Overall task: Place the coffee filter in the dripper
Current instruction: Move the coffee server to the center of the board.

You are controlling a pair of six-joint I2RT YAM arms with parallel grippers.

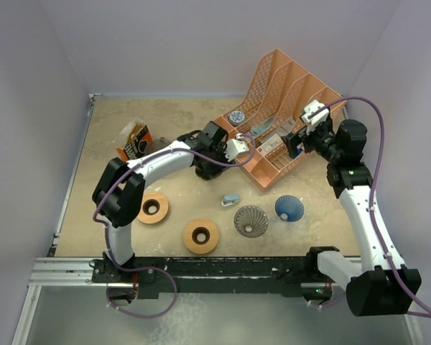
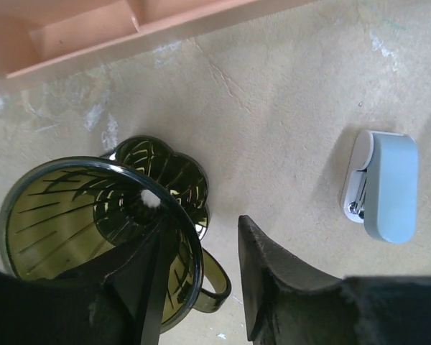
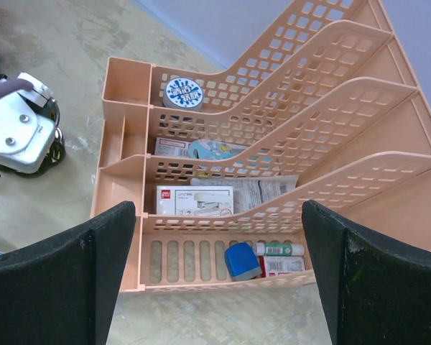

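Note:
A dark green glass dripper (image 2: 65, 223) stands on the table under my left gripper (image 2: 201, 230). The gripper is closing, with one finger (image 2: 140, 277) inside the cone and the other finger (image 2: 273, 273) outside. The rim and handle (image 2: 219, 284) lie between them. In the top view the left gripper (image 1: 205, 164) hides most of that dripper. My right gripper (image 3: 219, 208) is wide open and empty above the orange file organizer (image 3: 122, 180), also in the top view (image 1: 297, 142). I see no loose coffee filter. An orange-and-black box (image 1: 134, 140) stands at the back left.
A clear ribbed dripper (image 1: 251, 221) and a blue dripper (image 1: 289, 208) sit at front right. Two wooden rings (image 1: 152, 207) (image 1: 200, 235) lie at front left. A small pale blue stapler (image 2: 384, 187) lies near the left gripper. The organizer (image 1: 273, 162) holds boxes, a tape roll and glue.

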